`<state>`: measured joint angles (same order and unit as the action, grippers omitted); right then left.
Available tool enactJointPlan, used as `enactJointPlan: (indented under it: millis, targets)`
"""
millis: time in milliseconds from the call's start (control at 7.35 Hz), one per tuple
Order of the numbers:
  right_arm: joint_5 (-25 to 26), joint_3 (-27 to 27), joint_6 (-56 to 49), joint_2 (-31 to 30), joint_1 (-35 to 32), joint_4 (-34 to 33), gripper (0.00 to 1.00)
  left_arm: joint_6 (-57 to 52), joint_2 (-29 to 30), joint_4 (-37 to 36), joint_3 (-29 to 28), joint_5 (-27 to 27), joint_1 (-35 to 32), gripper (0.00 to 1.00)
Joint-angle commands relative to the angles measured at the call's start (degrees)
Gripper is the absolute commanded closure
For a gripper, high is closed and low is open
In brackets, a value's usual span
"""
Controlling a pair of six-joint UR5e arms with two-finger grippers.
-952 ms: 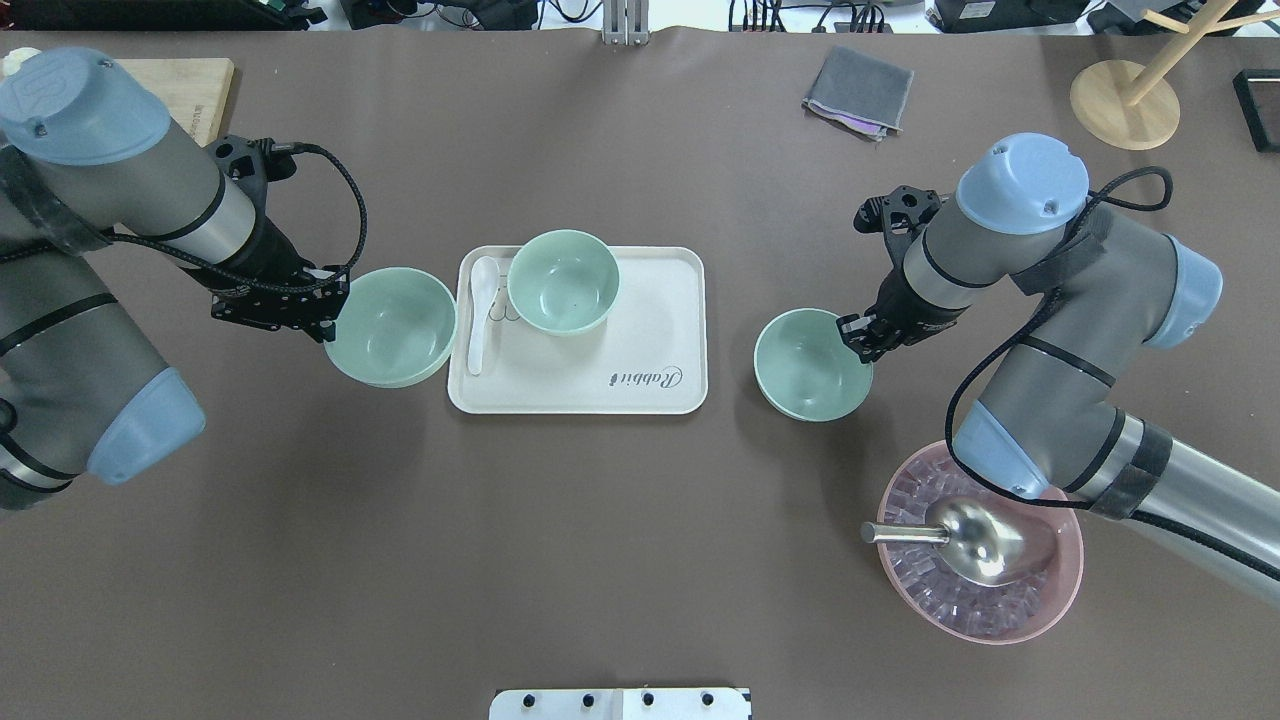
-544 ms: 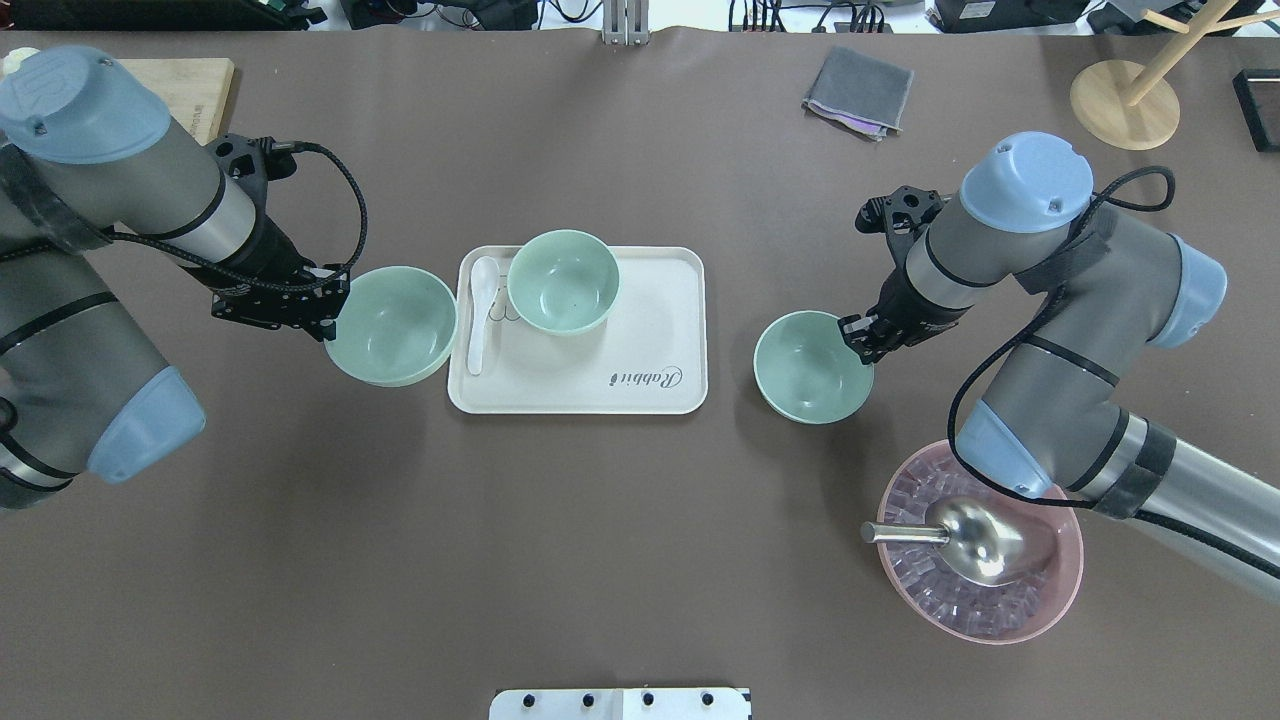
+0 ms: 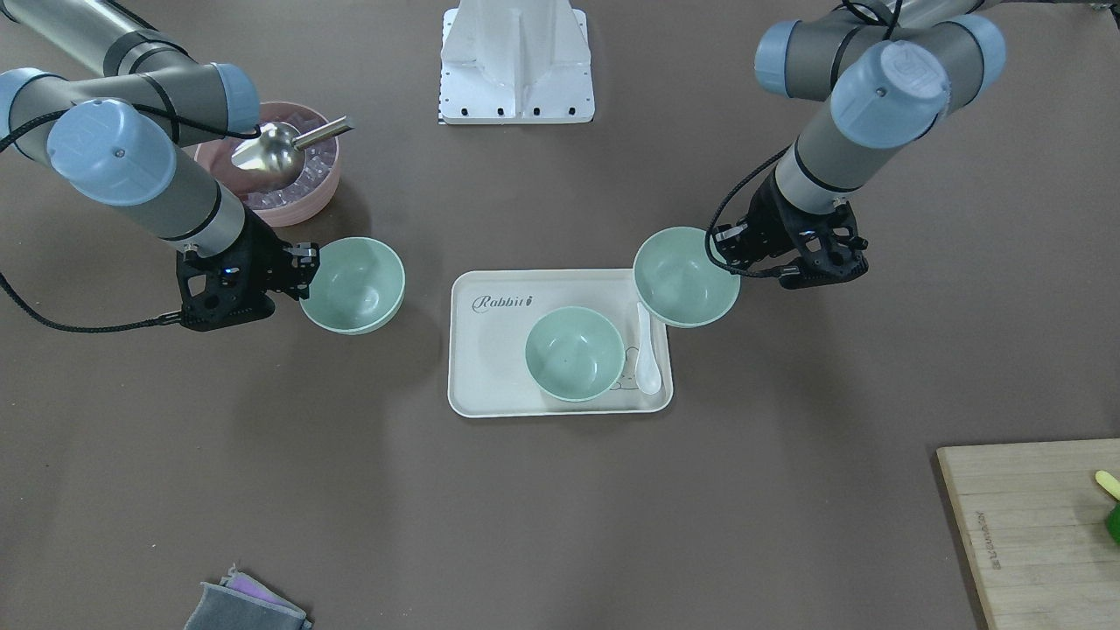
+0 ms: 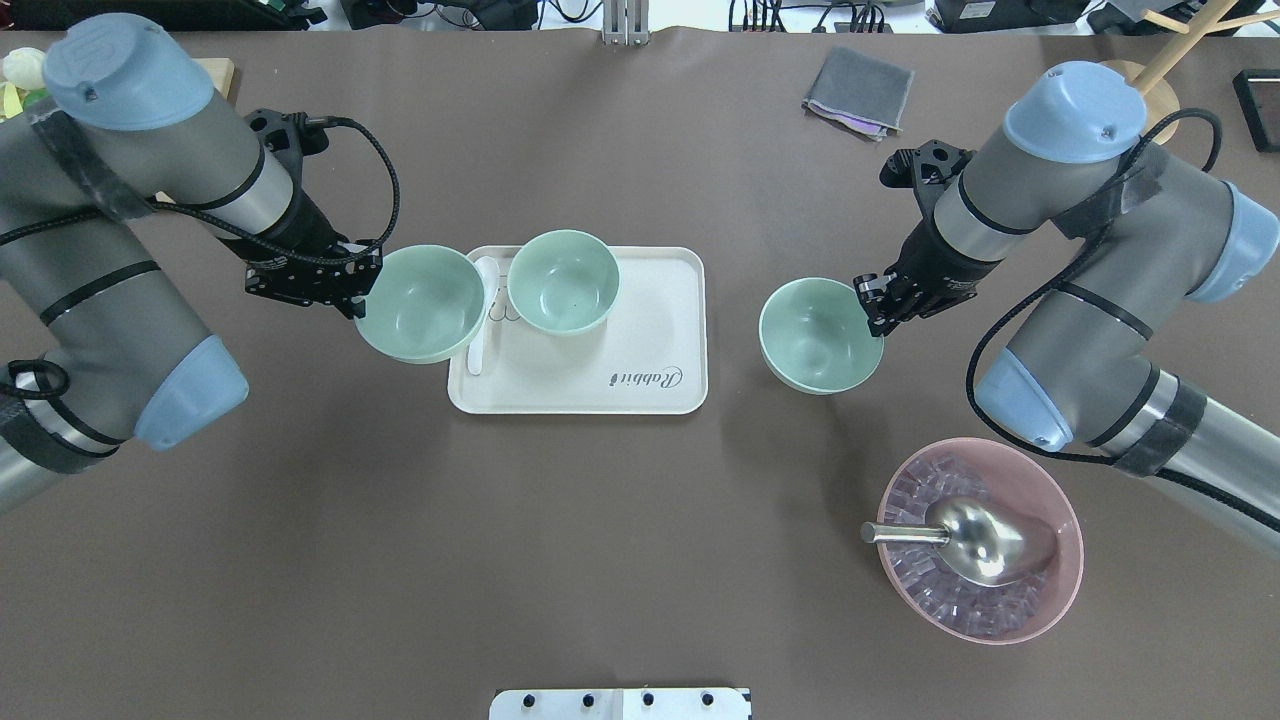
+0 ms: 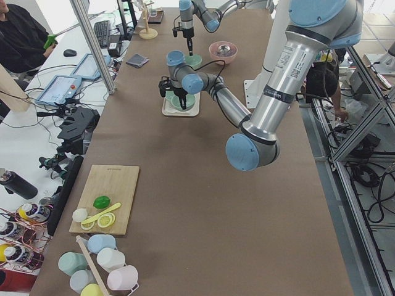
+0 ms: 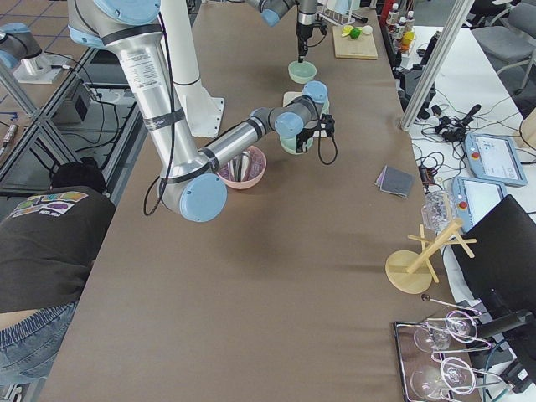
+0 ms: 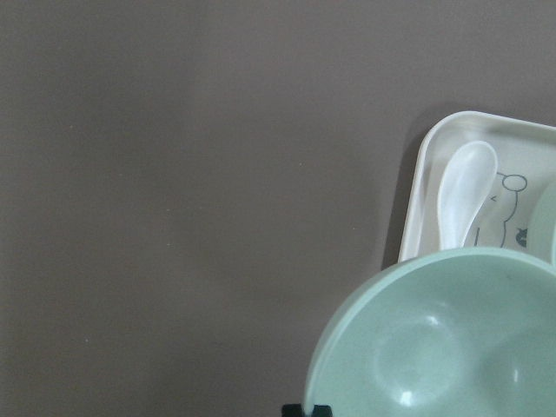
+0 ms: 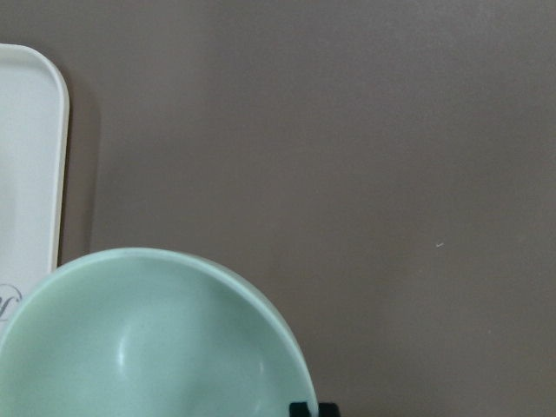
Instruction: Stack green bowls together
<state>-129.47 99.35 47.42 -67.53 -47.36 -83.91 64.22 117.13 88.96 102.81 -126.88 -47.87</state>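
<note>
Three pale green bowls show. One (image 4: 563,281) stands on the white tray (image 4: 600,395), also in the front view (image 3: 575,353). My left gripper (image 4: 355,290) is shut on the rim of a second bowl (image 4: 420,303) and holds it raised over the tray's left edge; the left wrist view shows this bowl (image 7: 443,339) above the tray corner. My right gripper (image 4: 872,300) is shut on the rim of the third bowl (image 4: 820,335), held above the table right of the tray; it fills the bottom of the right wrist view (image 8: 148,339).
A white spoon (image 4: 476,352) lies on the tray's left side, partly under the left bowl. A pink bowl (image 4: 1040,620) with ice cubes and a metal scoop stands front right. A grey cloth (image 4: 858,90) and a wooden stand (image 4: 1125,100) are far right.
The left arm has carried its bowl right and away from me, now over the tray's edge and spoon. The right arm has raised its bowl and moved it slightly away from me.
</note>
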Motion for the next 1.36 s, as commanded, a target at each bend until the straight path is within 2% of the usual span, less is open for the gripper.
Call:
enactJointPlan:
  millis: [0,544,1224]
  targets:
    - [0.1,1.2,0.1,0.4,-0.2,-2.4,1.0,3.0,5.8,-0.3,-4.8,-0.2,-0.6,1.0]
    - [0.0,1.1,2.2,0.5,-0.2,-2.5,1.0,7.3,15.2,0.6,-13.1,-0.3,-0.9,1.0]
    - [-0.1,1.0,2.5,1.6,-0.2,-2.6,1.0,10.1,18.0,7.4,-21.1,-0.3,1.0,1.0]
